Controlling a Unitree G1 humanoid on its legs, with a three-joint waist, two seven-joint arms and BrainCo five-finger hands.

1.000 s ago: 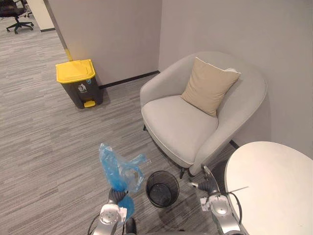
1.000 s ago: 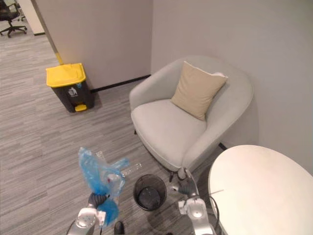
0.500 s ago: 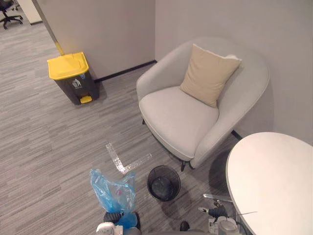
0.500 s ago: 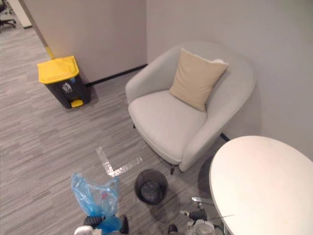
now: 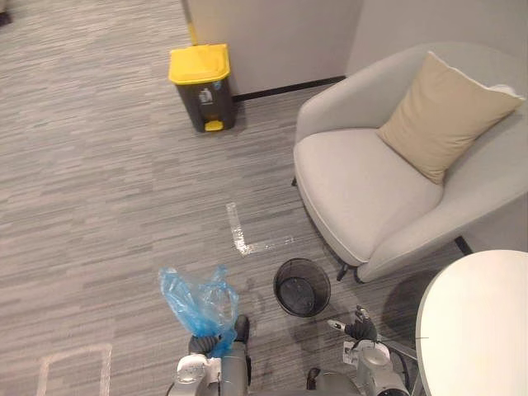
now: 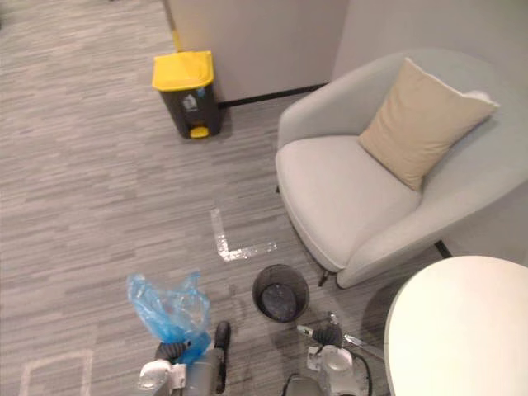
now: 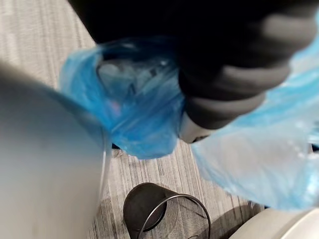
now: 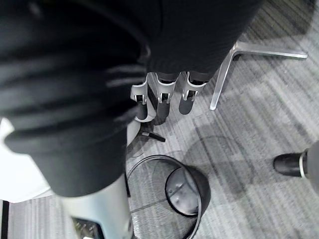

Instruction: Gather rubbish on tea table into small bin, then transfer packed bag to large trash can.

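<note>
A blue plastic bag (image 5: 198, 299) with rubbish inside hangs bunched from my left hand (image 5: 209, 341), low at the lower left. In the left wrist view the left hand (image 7: 230, 87) is curled round the bag's neck (image 7: 139, 114). To its right the small black mesh bin (image 5: 302, 286) stands on the carpet, apart from the bag. My right hand (image 5: 360, 330) hovers just right of the bin, and its fingers (image 8: 162, 98) hang relaxed and hold nothing. The large dark trash can with a yellow lid (image 5: 200, 76) stands far off by the wall, lid down.
A grey armchair (image 5: 363, 186) with a beige cushion (image 5: 445, 115) fills the right side. The round white tea table (image 5: 483, 330) is at the lower right. An L of clear tape (image 5: 246, 238) marks the carpet between the bins. Open carpet stretches towards the trash can.
The camera has swung, so the trash can now sits near top centre and the armchair further right. The bag stays in my left hand, lower than a second ago.
</note>
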